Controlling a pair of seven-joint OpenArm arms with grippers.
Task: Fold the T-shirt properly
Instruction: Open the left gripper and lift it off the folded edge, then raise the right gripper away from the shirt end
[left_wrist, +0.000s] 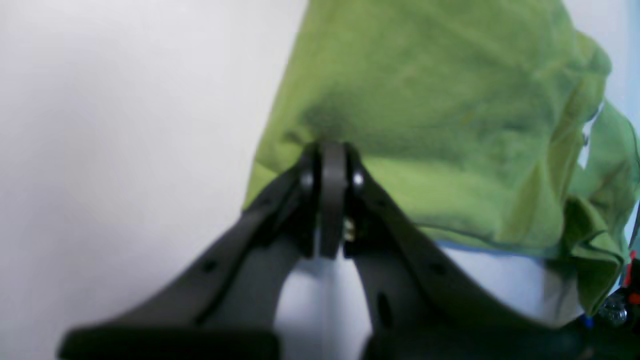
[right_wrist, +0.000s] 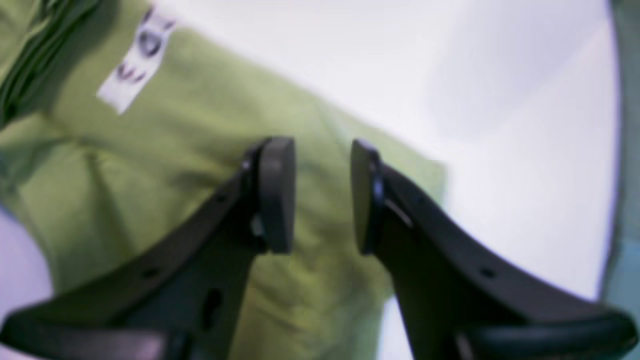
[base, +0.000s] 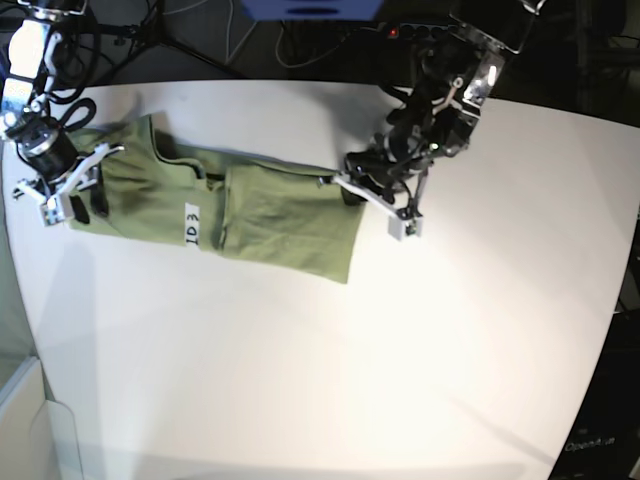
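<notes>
Table (base: 300, 360): white, round-edged; the near half, from 4 to 8 o'clock in the base view, carries nothing.
T-shirt (base: 250, 205): a long green band lying across the far-left part of the table, running from about 9 o'clock toward the centre; one side looks already turned in, so it reads as a narrow strip, not a spread shirt.
Label (base: 192, 223): white tag with dark marking, face up near the band's near edge.
Left gripper (left_wrist: 331, 150): at the band's end nearest the centre, about 1 o'clock from the table's middle; jaws pressed together on a pinch of the T-shirt's edge.
Right gripper (right_wrist: 322, 195): at the 9 o'clock end; jaws spread a little, standing over the cloth, with nothing visibly between them.
Done: lengthwise narrowing, by the look of it.
Left: the crosswise folds, which would bring one end over the other; the cloth near the right arm is bunched and likely needs smoothing.
Risk: thin fabric may slip or drag unevenly with only one end held.
</notes>
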